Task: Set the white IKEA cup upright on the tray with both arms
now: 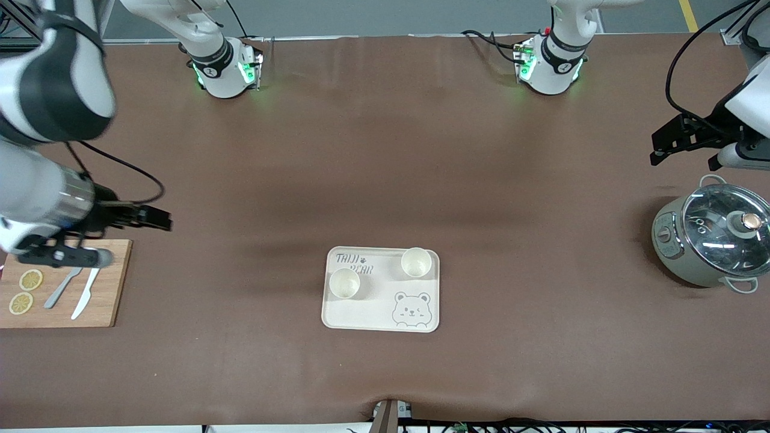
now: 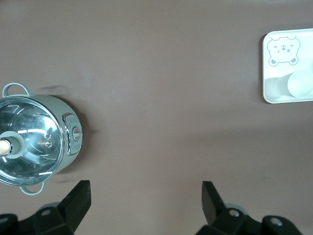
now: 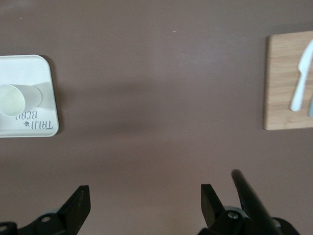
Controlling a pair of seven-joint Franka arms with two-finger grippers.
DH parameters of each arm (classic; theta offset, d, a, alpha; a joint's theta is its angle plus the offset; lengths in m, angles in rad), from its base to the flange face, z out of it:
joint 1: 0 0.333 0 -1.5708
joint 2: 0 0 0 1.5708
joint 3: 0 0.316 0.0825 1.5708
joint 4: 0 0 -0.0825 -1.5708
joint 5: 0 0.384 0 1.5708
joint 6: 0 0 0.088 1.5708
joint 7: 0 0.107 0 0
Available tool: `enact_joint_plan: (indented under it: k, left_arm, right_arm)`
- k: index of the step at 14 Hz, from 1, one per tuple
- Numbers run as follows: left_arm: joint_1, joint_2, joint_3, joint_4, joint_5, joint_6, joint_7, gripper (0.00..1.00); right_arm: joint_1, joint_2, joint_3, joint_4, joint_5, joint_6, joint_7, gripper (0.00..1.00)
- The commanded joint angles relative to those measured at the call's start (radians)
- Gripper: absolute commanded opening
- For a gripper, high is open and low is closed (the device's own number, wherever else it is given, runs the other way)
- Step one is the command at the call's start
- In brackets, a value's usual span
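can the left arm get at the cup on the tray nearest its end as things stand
Probably yes. The left pincer hangs open and empty above the table beside the pot, and only bare table lies between it and the tray. That cup stands upright, apart from the other cup, so its rim looks free.

Even overhead light; soft shadows are cast on the brown matte desk [image 1: 385, 180]; glare is seen on the round glass pot lid [image 1: 725, 228]; pics sharp except for the blurred right gripper in the front view.
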State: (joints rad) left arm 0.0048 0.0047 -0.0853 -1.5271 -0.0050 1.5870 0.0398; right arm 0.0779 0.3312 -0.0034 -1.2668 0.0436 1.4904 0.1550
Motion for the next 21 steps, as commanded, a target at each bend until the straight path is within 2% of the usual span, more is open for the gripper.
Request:
enact_joint_plan:
  k: [1,3,4,8,10,14,21]
  left_arm:
    - [0.004,-0.017,0.001,-0.008,-0.023,0.004,-0.006,1.0]
    - [0.004,-0.017,0.001,-0.008,-0.023,0.004,0.002,1.0]
    - [0.006,-0.017,0.001,-0.008,-0.023,0.004,0.006,1.0]
    - [0.006,-0.017,0.001,-0.005,-0.023,0.004,0.0,1.0]
    - [0.004,-0.017,0.001,-0.007,-0.023,0.002,-0.006,1.0]
    - [0.004,-0.017,0.001,-0.005,-0.024,0.002,-0.008,1.0]
    - [0.004,-0.015,0.001,-0.007,-0.024,0.004,-0.011,1.0]
  right_arm:
    - [-0.041,-0.104,0.022,-0.031,-0.056,-0.053,-0.028,1.0]
    - [-0.072,-0.153,0.022,-0.072,-0.054,-0.071,-0.035,1.0]
    - [-0.085,-0.185,0.022,-0.129,-0.054,-0.052,-0.037,1.0]
    - [-0.101,-0.228,0.02,-0.242,-0.054,0.043,-0.046,1.0]
    - [-0.101,-0.28,0.02,-0.354,-0.064,0.132,-0.057,1.0]
    - [-0.148,-0.284,0.02,-0.361,-0.07,0.133,-0.17,1.0]
    - [-0.148,-0.282,0.022,-0.361,-0.07,0.133,-0.167,1.0]
